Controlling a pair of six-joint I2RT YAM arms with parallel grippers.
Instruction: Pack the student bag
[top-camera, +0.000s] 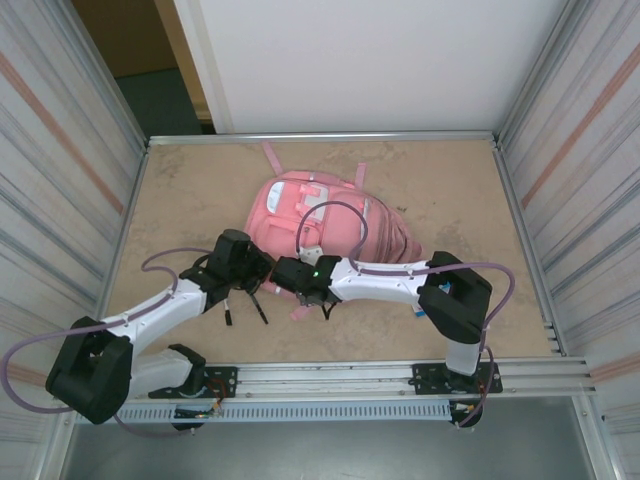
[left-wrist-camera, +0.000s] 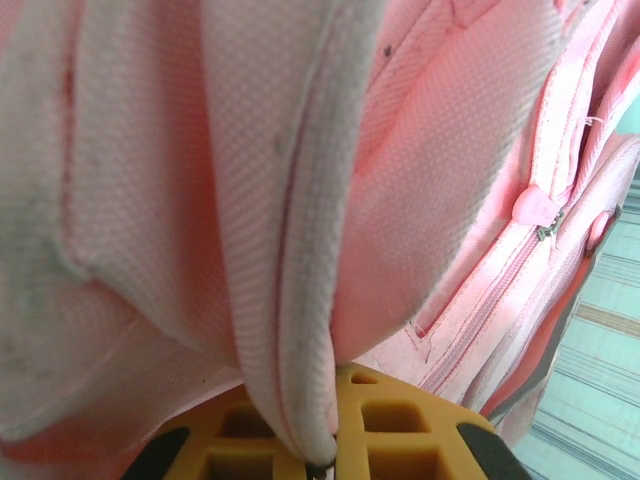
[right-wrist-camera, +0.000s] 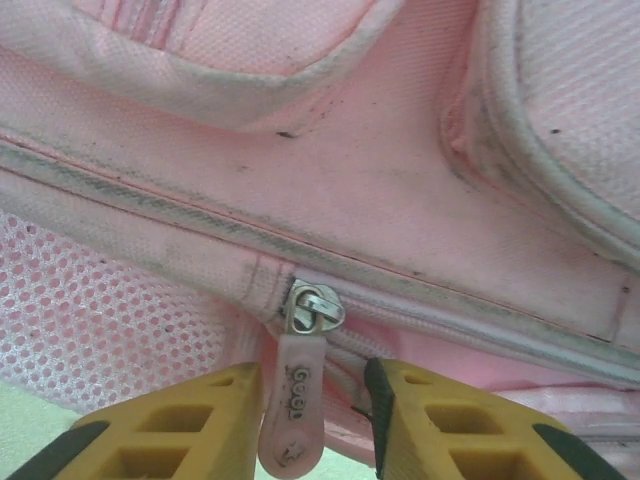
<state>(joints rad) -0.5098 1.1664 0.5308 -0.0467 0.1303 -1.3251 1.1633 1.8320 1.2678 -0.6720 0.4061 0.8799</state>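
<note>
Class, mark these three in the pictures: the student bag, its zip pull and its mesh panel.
student bag (top-camera: 335, 232), top external view, on the middle of its front.
zip pull (right-wrist-camera: 295, 400), right wrist view, on the pink tab.
mesh panel (right-wrist-camera: 100, 310), right wrist view, on the middle of the netting.

Soft, even light casts faint shadows on the desk (top-camera: 190, 190); the student bag (left-wrist-camera: 150, 200) blurs close up at the left wrist.

The student bag (top-camera: 320, 225) lies in the middle of the desk (top-camera: 190, 190), nearer its far edge. At the bag's near edge the left fingers (left-wrist-camera: 400, 435) sit left of the right fingers (right-wrist-camera: 190, 430) — a fabric fold (left-wrist-camera: 300, 300) between the former, the zip pull (right-wrist-camera: 293, 410) between the latter.
</note>
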